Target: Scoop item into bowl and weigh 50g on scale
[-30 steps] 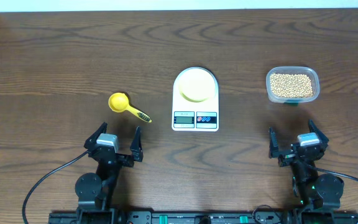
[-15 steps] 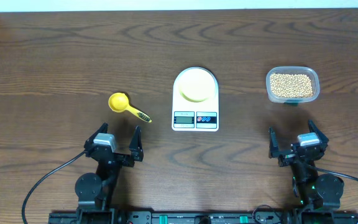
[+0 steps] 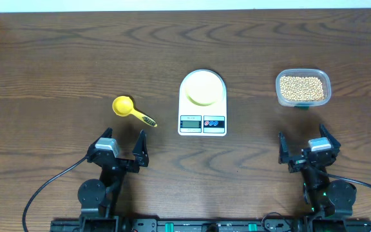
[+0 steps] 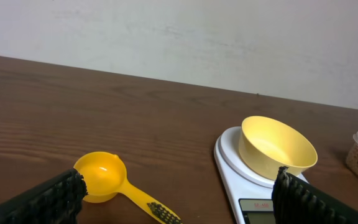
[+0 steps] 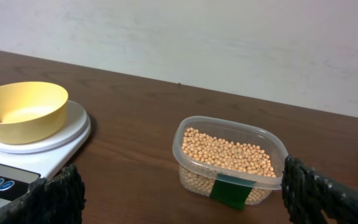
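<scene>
A dark brown wood-grain table [image 3: 57,58] carries a flat white kitchen scale [image 3: 202,111] at its centre, its rounded platform on the far side and its small display and three coloured buttons facing the near edge. A small round shallow pale yellow bowl [image 3: 203,88], smooth and matte, sits on the platform with nothing in it. The small round tan beans [image 3: 302,88] fill a clear rounded-rectangular plastic tub [image 3: 278,90] well to the right of the scale, with a green label [image 5: 232,191] on the tub's near wall. To the scale's left lies a bright yellow plastic measuring spoon [image 3: 124,106], its round cup up and its handle angled toward the near right. At the near edge, the left gripper [image 3: 125,132] and the right gripper [image 3: 301,131] hang with their ribbed black fingers [image 4: 48,199] spread wide, each holding nothing and touching none of the objects.
</scene>
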Tool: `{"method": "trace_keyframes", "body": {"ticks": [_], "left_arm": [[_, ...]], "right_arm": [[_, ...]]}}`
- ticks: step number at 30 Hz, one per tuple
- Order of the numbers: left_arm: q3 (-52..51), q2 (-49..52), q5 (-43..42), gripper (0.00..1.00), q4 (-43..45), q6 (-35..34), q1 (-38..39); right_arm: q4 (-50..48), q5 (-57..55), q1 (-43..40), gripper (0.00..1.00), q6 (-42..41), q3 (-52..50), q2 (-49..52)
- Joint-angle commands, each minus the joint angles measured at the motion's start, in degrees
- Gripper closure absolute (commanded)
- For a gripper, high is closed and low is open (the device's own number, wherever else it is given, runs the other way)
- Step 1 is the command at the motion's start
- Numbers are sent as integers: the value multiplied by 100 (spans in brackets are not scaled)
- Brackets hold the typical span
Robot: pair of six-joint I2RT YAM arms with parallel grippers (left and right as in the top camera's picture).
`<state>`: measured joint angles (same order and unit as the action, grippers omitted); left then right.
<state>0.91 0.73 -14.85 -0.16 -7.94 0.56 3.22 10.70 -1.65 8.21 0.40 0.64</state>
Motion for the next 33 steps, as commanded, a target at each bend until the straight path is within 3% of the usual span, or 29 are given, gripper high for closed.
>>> {"method": "trace_keyframes", "body": {"ticks": [1,24,33], "left_arm": [[-66,-50,-50,2,-247,-79,13],[-52,-50,-52,2,-260,-76,13],[621,-48,-50,2,-1165,-74,13]], "right_arm": [[28,39,15,1,63,-4,-15],[28,39,15,1,63,-4,-15],[28,39,15,1,63,-4,-15]]}}
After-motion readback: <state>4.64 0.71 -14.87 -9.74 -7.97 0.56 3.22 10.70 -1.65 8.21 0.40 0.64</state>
